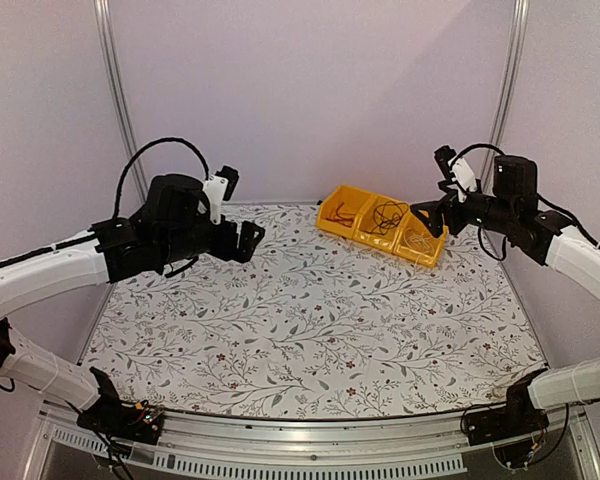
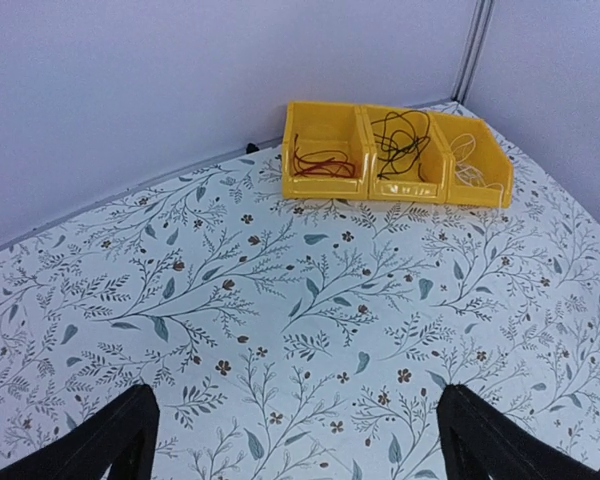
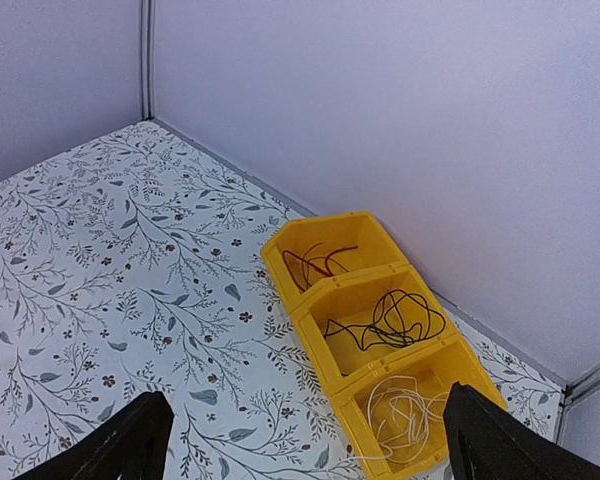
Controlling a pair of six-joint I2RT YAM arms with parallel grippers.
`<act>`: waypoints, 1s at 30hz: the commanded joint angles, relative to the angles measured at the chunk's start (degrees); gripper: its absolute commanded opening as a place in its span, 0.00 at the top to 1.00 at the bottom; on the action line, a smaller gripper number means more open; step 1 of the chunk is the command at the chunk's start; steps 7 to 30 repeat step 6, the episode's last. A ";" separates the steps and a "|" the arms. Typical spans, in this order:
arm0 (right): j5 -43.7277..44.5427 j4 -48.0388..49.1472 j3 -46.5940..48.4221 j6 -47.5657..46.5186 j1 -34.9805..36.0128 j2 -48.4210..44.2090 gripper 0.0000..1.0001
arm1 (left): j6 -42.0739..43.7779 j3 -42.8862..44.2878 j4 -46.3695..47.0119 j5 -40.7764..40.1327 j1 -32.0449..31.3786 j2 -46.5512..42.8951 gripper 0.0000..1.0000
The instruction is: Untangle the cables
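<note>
Flowered bench (image 1: 310, 340) spreads across the lower frame. At mid-left the left hand (image 1: 250, 242) hangs spread wide and empty, as does the right hand (image 1: 430, 216) at upper right. Beyond them the cables lie apart in a yellow bin row (image 1: 375, 243), one per compartment: red cable (image 1: 340, 213), black cable (image 1: 385, 215), white cable (image 1: 417, 238). The row slants down-right, and the right hand is just beside its white end, far nearer.

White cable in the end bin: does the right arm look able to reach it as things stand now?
Probably yes. The right gripper is open and hovers close to the yellow bin, whose top is open, and nothing lies over the white cable inside it.
</note>
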 commanded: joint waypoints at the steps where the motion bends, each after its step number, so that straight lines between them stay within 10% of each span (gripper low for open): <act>1: 11.07 6.35 -2.78 8.86 -0.98 -4.54 0.01 | 7.77 3.84 -3.03 -3.07 1.36 0.49 0.00; 30: 7.48 11.25 -8.45 10.34 -3.51 -7.21 0.01 | 13.18 0.92 5.93 -0.03 4.34 0.38 0.00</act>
